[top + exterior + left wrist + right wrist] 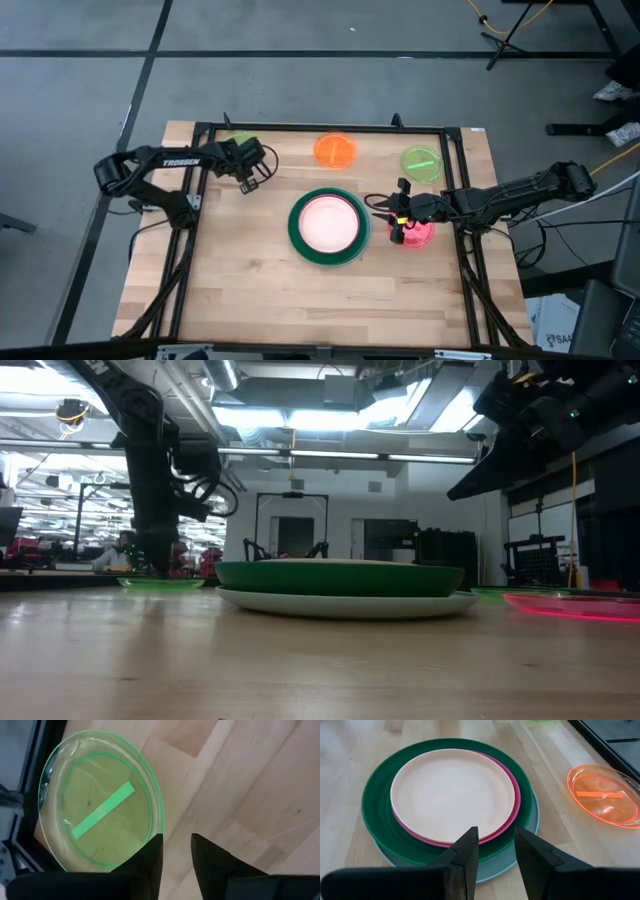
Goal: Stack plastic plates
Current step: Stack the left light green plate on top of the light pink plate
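A stack sits mid-table (325, 225): a pale pink plate (452, 795) on a magenta one (516, 802), on dark green (375, 805), on light blue (495, 865). Resting flat on the wood are an orange plate (335, 150), a lime plate (422, 163) at the far right, a second lime plate (100, 802) at the far left, and a red plate (415, 236). My left gripper (176, 847) is open and hovers beside the left lime plate. My right gripper (495, 842) is open, above the red plate, and points at the stack.
A black frame rail (320, 128) runs along the table's far edge and down both sides. Bare wood lies between the stack and the near edge (320, 300). In the low view the stack (340, 582) stands centre, with the red plate (575, 605) to its right.
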Available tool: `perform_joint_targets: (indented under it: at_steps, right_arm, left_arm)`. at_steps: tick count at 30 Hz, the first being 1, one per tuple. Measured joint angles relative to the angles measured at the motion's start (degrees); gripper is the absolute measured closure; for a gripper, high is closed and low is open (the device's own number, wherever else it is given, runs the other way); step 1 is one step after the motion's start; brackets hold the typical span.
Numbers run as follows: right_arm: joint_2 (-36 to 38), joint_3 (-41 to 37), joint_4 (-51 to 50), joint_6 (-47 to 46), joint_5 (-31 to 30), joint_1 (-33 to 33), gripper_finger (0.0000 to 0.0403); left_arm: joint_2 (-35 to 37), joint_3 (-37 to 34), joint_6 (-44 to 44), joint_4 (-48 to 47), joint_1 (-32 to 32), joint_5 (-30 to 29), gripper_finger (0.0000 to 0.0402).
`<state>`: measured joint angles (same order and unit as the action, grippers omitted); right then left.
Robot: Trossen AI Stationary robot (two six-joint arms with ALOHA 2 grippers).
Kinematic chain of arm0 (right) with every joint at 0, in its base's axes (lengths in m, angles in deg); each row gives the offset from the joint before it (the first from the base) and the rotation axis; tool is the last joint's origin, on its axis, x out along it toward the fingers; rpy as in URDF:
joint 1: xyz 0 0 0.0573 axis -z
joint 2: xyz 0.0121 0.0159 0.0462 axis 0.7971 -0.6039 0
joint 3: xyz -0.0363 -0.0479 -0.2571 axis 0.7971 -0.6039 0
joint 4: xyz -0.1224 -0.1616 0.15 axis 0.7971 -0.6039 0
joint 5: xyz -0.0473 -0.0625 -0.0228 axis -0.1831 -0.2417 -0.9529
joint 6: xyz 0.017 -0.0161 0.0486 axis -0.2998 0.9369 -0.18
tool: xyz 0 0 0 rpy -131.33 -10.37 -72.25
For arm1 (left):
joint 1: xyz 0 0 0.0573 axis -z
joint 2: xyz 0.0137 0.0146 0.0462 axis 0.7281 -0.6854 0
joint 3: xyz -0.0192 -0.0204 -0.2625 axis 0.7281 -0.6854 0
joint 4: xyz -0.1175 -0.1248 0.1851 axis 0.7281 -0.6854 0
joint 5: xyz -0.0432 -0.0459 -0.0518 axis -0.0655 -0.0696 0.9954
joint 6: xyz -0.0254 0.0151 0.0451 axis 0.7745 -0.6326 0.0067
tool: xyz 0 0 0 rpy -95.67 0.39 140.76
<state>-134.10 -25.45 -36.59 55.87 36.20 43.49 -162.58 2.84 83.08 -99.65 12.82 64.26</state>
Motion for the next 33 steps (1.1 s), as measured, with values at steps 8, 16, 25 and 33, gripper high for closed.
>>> perform_joint_targets:
  at_steps: [8,16,25,33]
  right_arm:
    - [0.00,0.00,-0.15,0.00,0.00,0.00,0.0285]
    - [0.00,0.00,-0.17,0.00,0.00,0.00,0.0285]
    - [0.00,0.00,-0.28,0.01,0.02,0.00,0.0285]
    - [0.00,0.00,-0.41,0.00,0.02,0.00,0.0285]
  left_arm:
    - [-3.36,0.00,-4.58,2.91,-0.06,-3.45,0.0308]
    - [-7.05,0.00,-5.84,3.80,-2.82,-3.80,0.0308]
    - [-8.36,0.00,-5.84,7.26,-6.05,-3.94,0.0308]
    - [-8.36,0.02,-5.92,7.26,-8.20,-2.16,0.0308]
